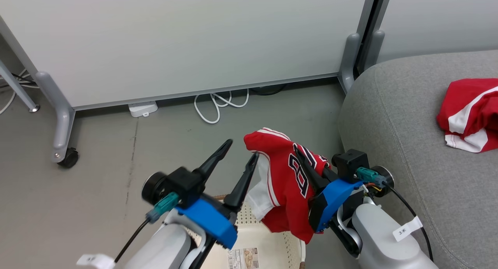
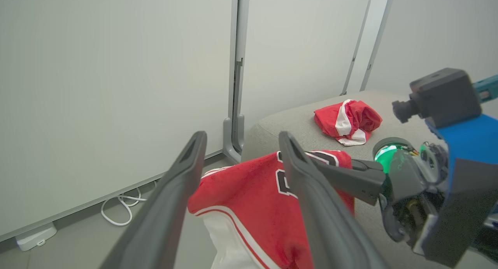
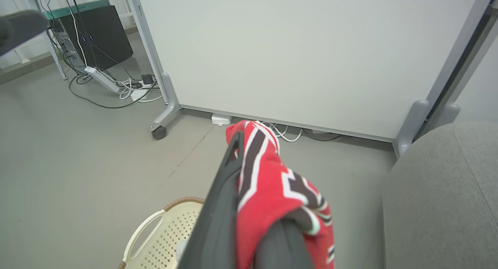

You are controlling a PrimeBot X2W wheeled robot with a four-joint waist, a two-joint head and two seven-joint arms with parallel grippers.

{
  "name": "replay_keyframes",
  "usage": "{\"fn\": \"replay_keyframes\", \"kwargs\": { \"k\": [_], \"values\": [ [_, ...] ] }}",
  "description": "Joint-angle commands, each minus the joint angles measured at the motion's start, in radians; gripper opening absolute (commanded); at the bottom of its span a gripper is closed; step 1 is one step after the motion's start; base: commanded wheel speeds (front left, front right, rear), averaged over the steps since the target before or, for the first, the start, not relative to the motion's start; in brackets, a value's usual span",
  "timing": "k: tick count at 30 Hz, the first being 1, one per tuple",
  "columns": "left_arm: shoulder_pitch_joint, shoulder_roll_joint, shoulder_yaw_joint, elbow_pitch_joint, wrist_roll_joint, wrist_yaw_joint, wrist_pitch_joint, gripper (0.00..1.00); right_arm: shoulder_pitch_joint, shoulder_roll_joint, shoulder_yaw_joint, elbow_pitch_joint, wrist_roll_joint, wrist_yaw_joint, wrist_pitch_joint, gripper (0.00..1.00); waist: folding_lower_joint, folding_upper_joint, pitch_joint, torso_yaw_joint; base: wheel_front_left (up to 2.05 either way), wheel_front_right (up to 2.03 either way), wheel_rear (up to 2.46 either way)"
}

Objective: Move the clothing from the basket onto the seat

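My right gripper [image 1: 301, 156] is clamped on the jersey [image 1: 286, 183], pinching a bunched fold near its striped trim. The cloth hangs limp from my 2 fingers above the basket [image 1: 290, 247], just beside the grey sofa [image 1: 397, 117], where 1 other red-and-white garment [image 1: 470, 113] already lies; my left gripper [image 1: 242, 149] stands spread with nothing in it. The jersey looks light, soft and slick, so I judge it will sag and swing rather than hold shape, and a deep pinch through several layers near the trim should keep it from slipping loose.
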Motion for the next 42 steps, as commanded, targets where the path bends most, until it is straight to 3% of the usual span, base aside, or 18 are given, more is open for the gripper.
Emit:
{"fn": "replay_keyframes", "kwargs": {
  "k": [1, 9, 16, 25, 42],
  "values": [
    [0.039, 0.003, 0.041, -0.023, 0.025, -0.004, -0.005, 1.0, 0.011, -0.001, -0.005, -0.009, -0.004, 0.0, -0.006, 0.0, 0.0, 0.0, 0.0, -0.002, 0.0, 0.0, 0.0],
    [0.222, -0.012, 0.228, -0.078, 0.137, -0.025, -0.005, 1.0, 0.023, -0.001, -0.02, -0.031, -0.016, 0.0, -0.001, 0.0, 0.0, 0.0, 0.004, -0.01, 0.0, 0.0, 0.0],
    [0.272, -0.03, 0.297, -0.084, 0.194, -0.037, -0.005, 1.0, 0.027, -0.001, -0.036, -0.047, -0.025, 0.0, 0.002, 0.0, 0.0, 0.0, 0.009, -0.021, 0.0, 0.0, 0.0],
    [0.27, -0.034, 0.298, -0.099, 0.211, -0.037, -0.005, 1.0, 0.035, -0.001, -0.032, -0.076, -0.018, 0.0, 0.009, 0.0, 0.0, 0.0, 0.013, -0.09, 0.0, 0.0, 0.0],
    [0.262, -0.011, 0.293, -0.112, 0.215, -0.038, -0.005, 1.0, 0.057, -0.001, -0.028, -0.119, -0.002, 0.0, 0.006, 0.0, 0.0, 0.0, 0.028, -0.321, 0.0, 0.0, 0.0]
  ]
}}
